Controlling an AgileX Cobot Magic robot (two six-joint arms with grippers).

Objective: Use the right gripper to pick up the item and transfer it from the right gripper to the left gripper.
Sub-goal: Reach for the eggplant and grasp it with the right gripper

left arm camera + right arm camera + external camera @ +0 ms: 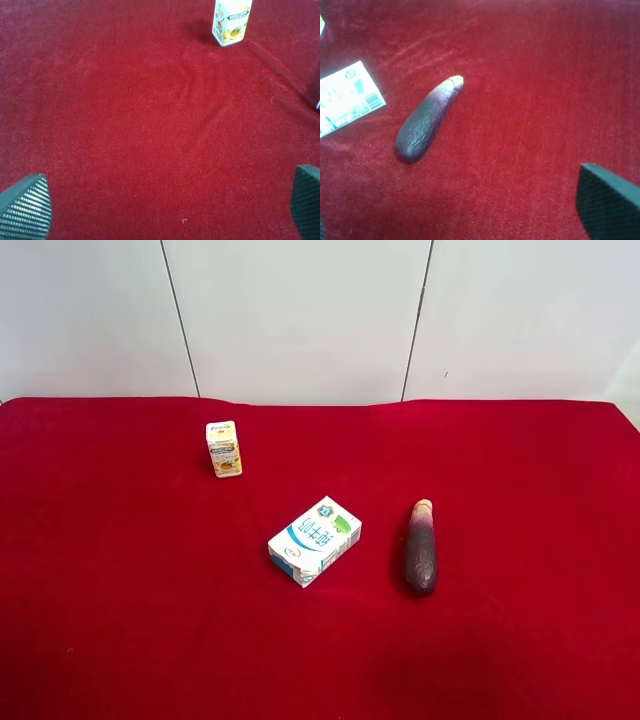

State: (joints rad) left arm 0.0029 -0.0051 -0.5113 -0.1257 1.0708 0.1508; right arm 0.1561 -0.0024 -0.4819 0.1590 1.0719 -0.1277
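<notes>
The eggplant [420, 548] lies flat on the red cloth, right of centre in the exterior high view, with its pale stem end pointing to the back. In the right wrist view the eggplant [426, 120] lies ahead of my right gripper [452, 212], apart from it. That gripper is open and empty; one black finger [610, 200] shows, the other only as a sliver at the frame edge. My left gripper [170, 200] is open and empty over bare cloth, its fingertips [27, 205] wide apart. Neither arm shows in the exterior high view.
A white-and-blue box [315, 540] lies left of the eggplant, also in the right wrist view [347, 97]. A small yellow juice carton [224, 448] stands at the back left, also in the left wrist view [231, 21]. A white wall rises behind the red table [120, 620].
</notes>
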